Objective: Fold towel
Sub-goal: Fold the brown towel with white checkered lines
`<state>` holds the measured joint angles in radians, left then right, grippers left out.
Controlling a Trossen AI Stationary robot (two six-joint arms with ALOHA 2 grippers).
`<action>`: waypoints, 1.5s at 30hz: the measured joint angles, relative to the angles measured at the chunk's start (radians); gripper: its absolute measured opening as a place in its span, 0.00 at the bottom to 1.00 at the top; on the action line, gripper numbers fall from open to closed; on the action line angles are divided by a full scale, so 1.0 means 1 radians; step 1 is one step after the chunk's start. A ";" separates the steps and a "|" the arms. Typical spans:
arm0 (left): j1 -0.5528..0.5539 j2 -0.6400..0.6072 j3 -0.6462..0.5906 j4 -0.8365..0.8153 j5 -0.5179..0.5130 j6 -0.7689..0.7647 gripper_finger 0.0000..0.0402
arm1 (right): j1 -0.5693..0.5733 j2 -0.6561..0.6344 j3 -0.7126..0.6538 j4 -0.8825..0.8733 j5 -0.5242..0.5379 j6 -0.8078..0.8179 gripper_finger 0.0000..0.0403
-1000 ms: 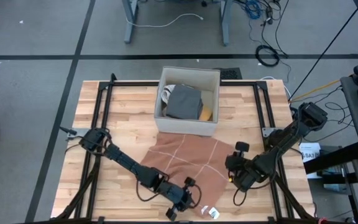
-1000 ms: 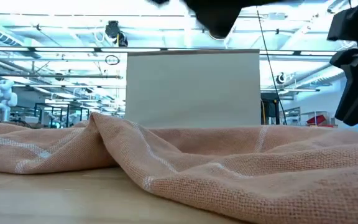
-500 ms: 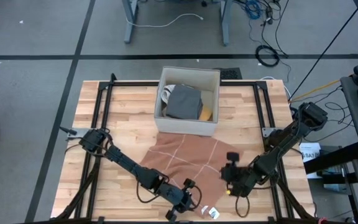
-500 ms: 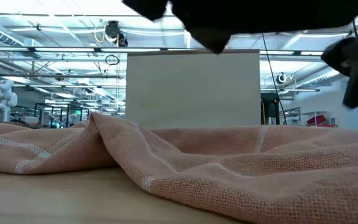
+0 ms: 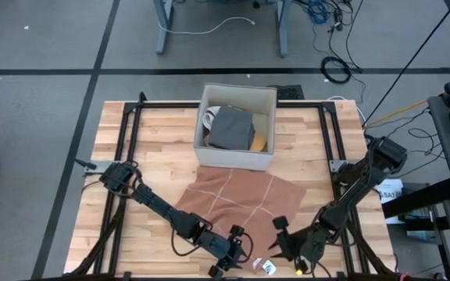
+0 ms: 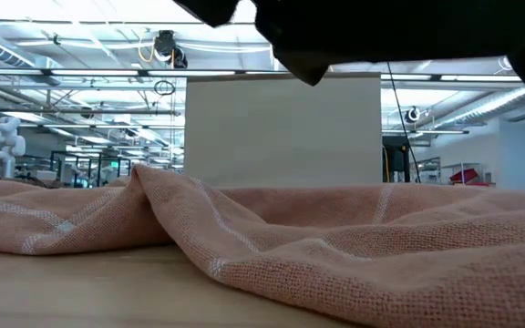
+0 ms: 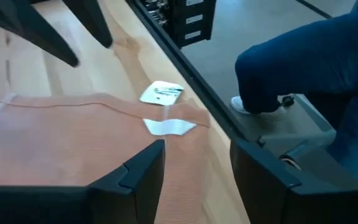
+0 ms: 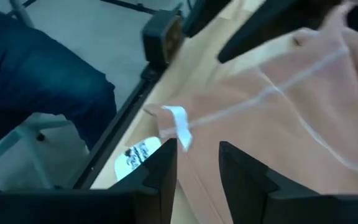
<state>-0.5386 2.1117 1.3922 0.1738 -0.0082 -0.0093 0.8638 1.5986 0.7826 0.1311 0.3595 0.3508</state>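
The salmon towel [image 5: 237,199] with white lines lies spread on the wooden table, in loose folds in the low view [image 6: 317,237]. Its far edge lies at the box and its near corner, with a white label [image 7: 169,126], lies by the table's near edge. My left gripper [image 5: 247,260] stands open at that near corner, and a strip of towel runs between its fingers [image 7: 197,171]. My right gripper [image 5: 280,250] is slightly open just right of the same corner [image 8: 197,165], slanting down toward the label [image 8: 178,121]. My left gripper's open fingers [image 7: 135,174] stand on either side of the towel's near corner strip [image 7: 188,155], slanting down toward the near edge. I cannot tell whether they touch the cloth.
A white box [image 5: 237,160] holding a grey cloth stands at the table's far middle. A white sticker [image 5: 268,267] lies on the table by the near edge. Black frame rails run along the table's sides. A person in blue jeans [image 7: 309,56] sits just beyond the near edge.
My right gripper has gone from above the towel's right part toward the table's near edge and a little left, turning as it went. The towel's right corner now shows uncovered. The towel itself lies as before.
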 joint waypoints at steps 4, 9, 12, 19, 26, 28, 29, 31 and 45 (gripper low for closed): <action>-0.007 0.000 0.000 0.000 0.001 0.000 0.47 | 0.005 0.089 0.000 0.129 0.000 -0.090 0.26; -0.002 0.000 0.000 0.000 0.000 -0.005 0.47 | 0.004 0.193 0.036 0.208 0.000 -0.161 0.26; -0.002 0.000 0.000 0.000 -0.001 -0.005 0.47 | 0.004 0.251 0.087 0.207 0.001 -0.209 0.27; -0.003 -0.002 0.001 0.000 -0.006 -0.010 0.47 | 0.002 0.329 0.197 0.102 0.003 -0.242 0.41; -0.002 -0.002 0.001 0.000 -0.009 -0.013 0.47 | 0.000 0.356 0.227 0.074 0.014 -0.242 0.42; -0.002 -0.002 0.001 0.000 -0.009 -0.013 0.47 | -0.008 0.357 0.227 0.073 0.015 -0.243 0.38; -0.003 -0.002 0.001 0.000 -0.009 -0.013 0.47 | -0.014 0.357 0.227 0.073 0.014 -0.243 0.35; -0.004 -0.002 0.001 0.000 -0.009 -0.013 0.47 | -0.027 0.357 0.227 0.075 0.011 -0.242 0.27; -0.036 -0.002 0.001 -0.003 -0.129 -0.001 0.47 | -0.182 0.290 0.227 -0.044 0.001 -0.183 0.01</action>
<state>-0.5743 2.1098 1.3933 0.1707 -0.1373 -0.0101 0.6815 1.8884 1.0096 0.0874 0.3603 0.1677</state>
